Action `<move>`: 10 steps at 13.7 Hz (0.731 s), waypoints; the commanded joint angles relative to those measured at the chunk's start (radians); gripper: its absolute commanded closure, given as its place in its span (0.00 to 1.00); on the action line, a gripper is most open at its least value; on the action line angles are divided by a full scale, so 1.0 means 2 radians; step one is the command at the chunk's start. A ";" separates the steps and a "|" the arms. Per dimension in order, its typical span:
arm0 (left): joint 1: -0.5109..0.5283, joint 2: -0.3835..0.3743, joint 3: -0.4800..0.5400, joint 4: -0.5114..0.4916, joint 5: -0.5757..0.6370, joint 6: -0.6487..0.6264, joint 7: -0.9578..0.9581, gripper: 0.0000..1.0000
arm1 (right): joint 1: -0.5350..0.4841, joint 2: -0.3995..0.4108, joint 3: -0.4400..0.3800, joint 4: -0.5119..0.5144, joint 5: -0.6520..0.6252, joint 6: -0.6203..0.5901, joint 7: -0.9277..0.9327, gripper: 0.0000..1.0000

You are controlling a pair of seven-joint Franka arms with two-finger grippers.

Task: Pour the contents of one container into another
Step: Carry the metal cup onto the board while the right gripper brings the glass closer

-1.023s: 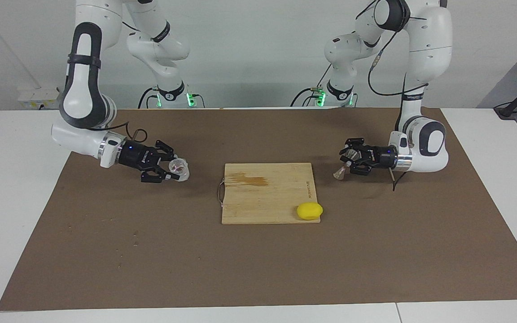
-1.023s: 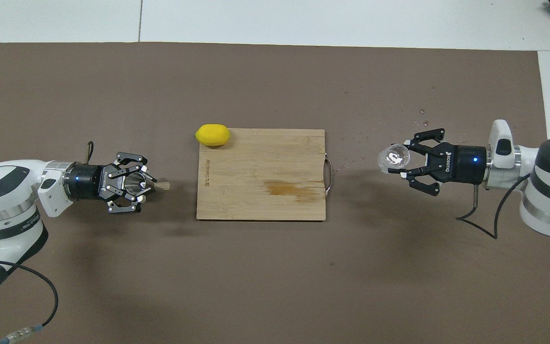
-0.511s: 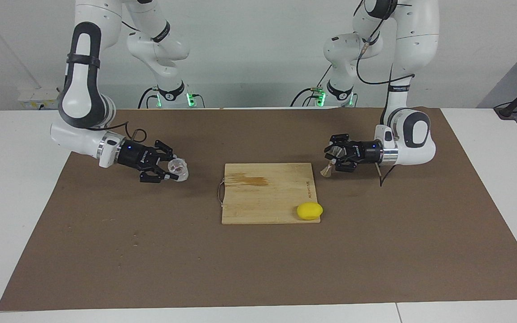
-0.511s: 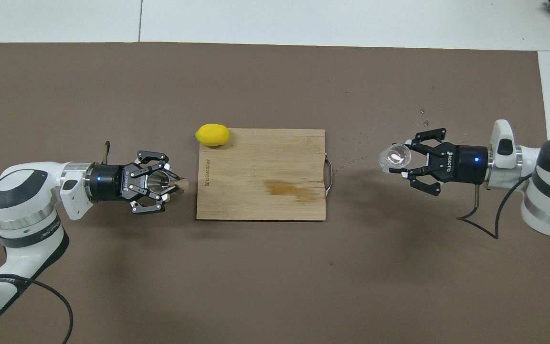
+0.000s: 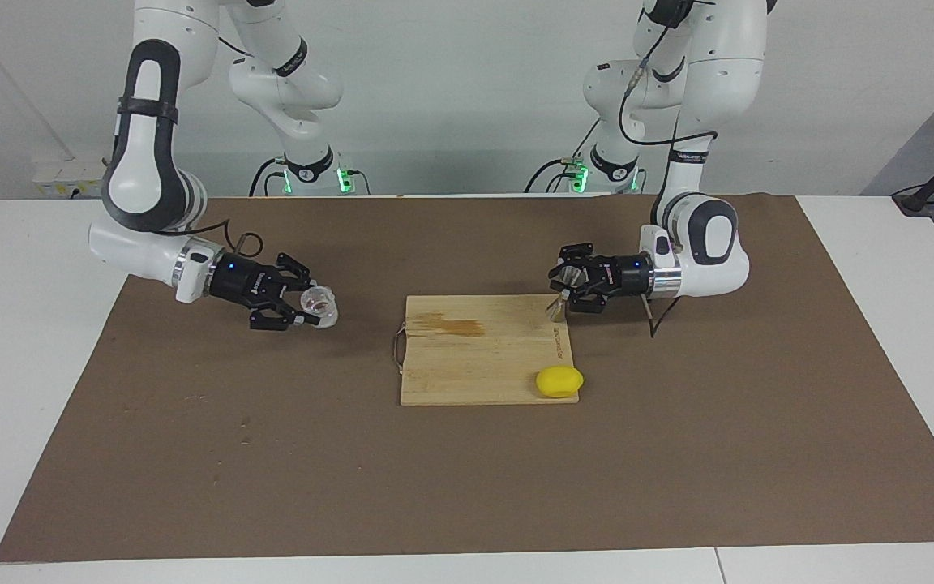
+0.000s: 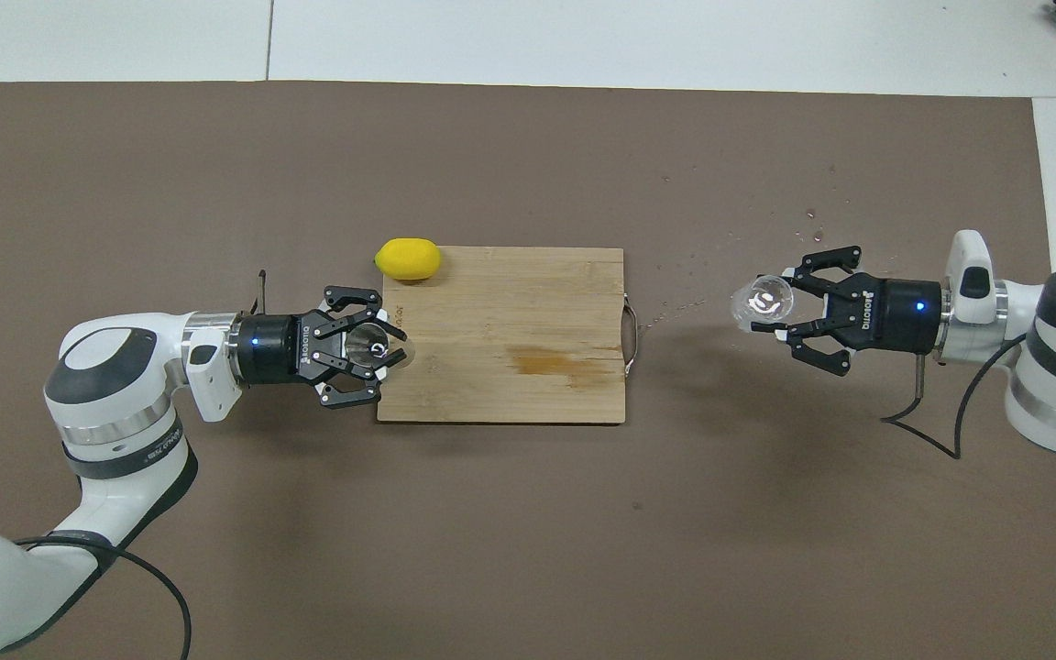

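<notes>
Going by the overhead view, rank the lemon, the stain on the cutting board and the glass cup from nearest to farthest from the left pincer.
From the left pincer, shut on the metal jigger over the cutting board's edge:
1. Lemon, at the board's corner toward the left arm's end, farther from the robots.
2. Stain, on the board.
3. Glass cup, held in the right pincer toward the right arm's end.

A wooden cutting board (image 5: 483, 349) (image 6: 500, 335) lay mid-table on a brown mat (image 5: 467, 478) (image 6: 528, 513), a darker stain on its surface and a metal handle at the edge toward the right arm's end. A yellow lemon (image 5: 559, 381) (image 6: 408, 258) rested at the board's corner farthest from the robots, toward the left arm's end.
</notes>
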 commanded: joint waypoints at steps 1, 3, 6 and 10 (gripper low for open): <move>-0.038 -0.023 0.007 -0.019 -0.040 0.040 -0.007 0.92 | -0.007 -0.013 0.003 -0.009 0.001 -0.009 0.003 1.00; -0.069 -0.023 0.007 -0.019 -0.068 0.067 -0.007 0.92 | -0.007 -0.013 0.003 -0.009 0.001 -0.010 0.003 1.00; -0.105 -0.020 0.007 -0.014 -0.105 0.100 -0.006 0.92 | -0.007 -0.013 0.003 -0.009 0.001 -0.013 0.003 1.00; -0.131 -0.016 0.007 -0.008 -0.136 0.144 -0.002 0.91 | -0.007 -0.013 0.002 -0.009 0.001 -0.013 0.003 1.00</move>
